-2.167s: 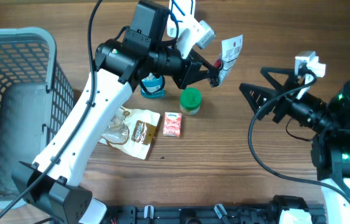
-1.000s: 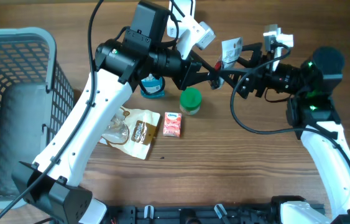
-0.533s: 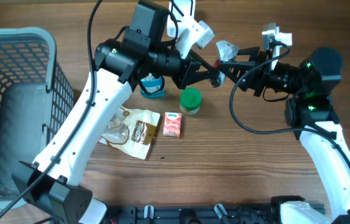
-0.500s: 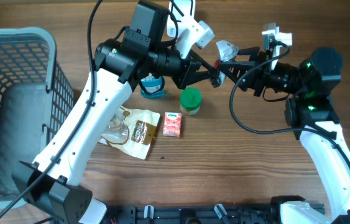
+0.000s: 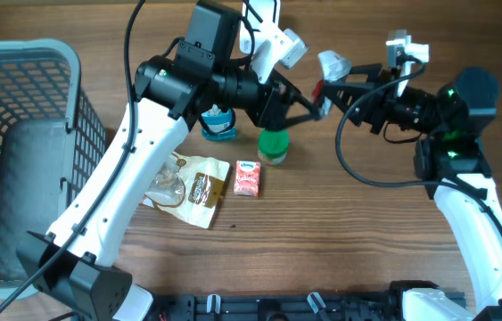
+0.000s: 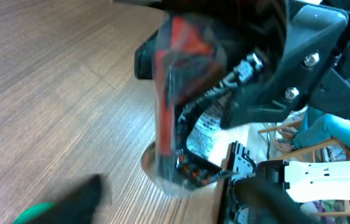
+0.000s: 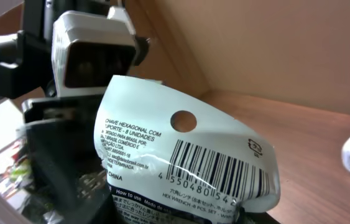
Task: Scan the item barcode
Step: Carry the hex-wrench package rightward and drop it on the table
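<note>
The item is a small white packet with a printed barcode, held above the table between the two arms. My right gripper is shut on its lower part, and the barcode side fills the right wrist view. My left gripper stands open just left of the packet, its blurred fingers spread on either side of the packet's red and black end without gripping it. A white scanner-like device lies at the back, behind the left arm.
On the table under the arms are a green-lidded jar, a blue item, a small pink box and a brown pouch. A grey basket takes up the left side.
My right gripper closed on the packet, then my left gripper opened and let it go. The right arm has drawn the packet slightly to the right.
</note>
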Tool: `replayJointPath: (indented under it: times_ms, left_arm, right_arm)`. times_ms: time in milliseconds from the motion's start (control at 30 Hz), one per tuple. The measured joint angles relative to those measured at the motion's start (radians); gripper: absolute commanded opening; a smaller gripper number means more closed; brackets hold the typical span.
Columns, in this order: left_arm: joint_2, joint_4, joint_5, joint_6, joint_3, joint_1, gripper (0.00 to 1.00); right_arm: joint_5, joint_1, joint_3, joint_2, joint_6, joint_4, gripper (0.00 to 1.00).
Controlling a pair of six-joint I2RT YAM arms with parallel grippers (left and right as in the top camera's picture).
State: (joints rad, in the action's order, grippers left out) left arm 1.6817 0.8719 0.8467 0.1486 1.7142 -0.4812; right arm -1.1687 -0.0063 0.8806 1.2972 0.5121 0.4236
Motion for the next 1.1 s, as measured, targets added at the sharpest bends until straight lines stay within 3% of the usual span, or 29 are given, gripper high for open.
replayJointPath:
  times_ms: [233, 400, 500, 600, 633, 767, 1000, 1100]
  left_arm:
    - [0.0, 0.001, 0.0, -0.002, 0.0, -0.001, 1.0]
    - [0.0, 0.0, 0.0, -0.002, 0.0, -0.001, 1.0]
    - [0.0, 0.001, 0.0, -0.002, 0.0, -0.001, 1.0]
    - [0.0, 0.001, 0.0, -0.002, 0.0, -0.001, 1.0]
    - [0.0, 0.0, 0.0, -0.002, 0.0, -0.001, 1.0]
    - [0.0, 0.0, 0.0, -0.002, 0.0, -0.001, 1.0]
    - [0.0, 0.0, -0.011, -0.002, 0.0, -0.001, 1.0]
    - [0.0, 0.0, -0.025, -0.002, 0.0, -0.001, 1.0]
  right_arm:
    - [-0.018, -0.121, 0.0, 0.0, 0.009, -0.001, 0.22]
    - [-0.047, -0.388, 0.002, 0.002, -0.016, -0.107, 0.23]
    - [0.004, -0.579, 0.007, 0.006, -0.076, -0.292, 0.23]
    - [0.235, -0.708, 0.007, 0.007, -0.131, -0.491, 0.22]
    - [0.446, -0.737, 0.007, 0.008, -0.138, -0.583, 0.22]
    - [0.875, -0.746, 0.006, 0.018, -0.113, -0.631, 0.21]
    - [1.168, -0.747, 0.006, 0.194, -0.094, -0.627, 0.08]
    - [1.221, -0.746, 0.006, 0.243, -0.068, -0.649, 0.1]
